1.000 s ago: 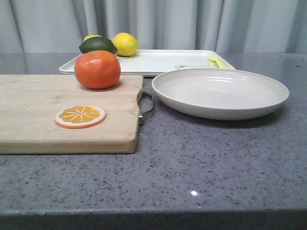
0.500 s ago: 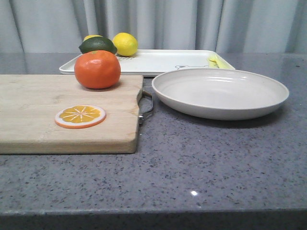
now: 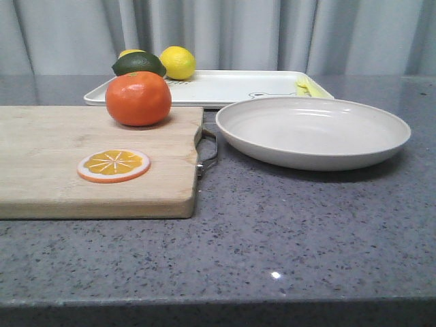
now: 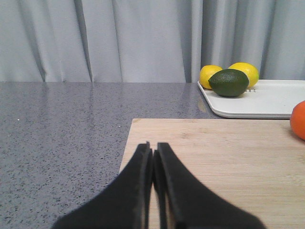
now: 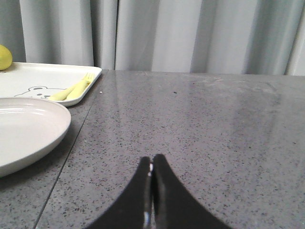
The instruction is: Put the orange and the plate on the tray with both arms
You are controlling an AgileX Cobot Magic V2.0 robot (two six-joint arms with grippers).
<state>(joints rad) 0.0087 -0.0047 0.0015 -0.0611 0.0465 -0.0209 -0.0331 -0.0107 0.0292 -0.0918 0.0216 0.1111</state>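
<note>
The orange (image 3: 138,99) is a round, slightly flattened fruit with a glossy deep-orange skin and a small dark stem mark on top; it sits on the far right part of a wooden cutting board (image 3: 54,160), with a flat orange slice (image 3: 114,165) with a pale rim lying nearer the front of the same board. Just right of the board, on the grey speckled worktop (image 3: 286,238), rests the plate (image 3: 313,131), a wide shallow cream dish with a raised rim, empty and much broader than the orange. Behind both lies the tray (image 3: 225,87), flat, white and rectangular with rounded corners, a small bear drawing and a yellow-green fork (image 3: 304,86) near its right end. At its left end are a dark green avocado (image 3: 139,64) and a yellow lemon (image 3: 178,63), with a second yellow fruit partly hidden behind the avocado. The left gripper (image 4: 152,155) hovers over the near edge of the board, its black fingers pressed together and holding nothing. The right gripper (image 5: 151,167) is over bare worktop beside the plate, its fingers likewise pressed together and empty.
</note>
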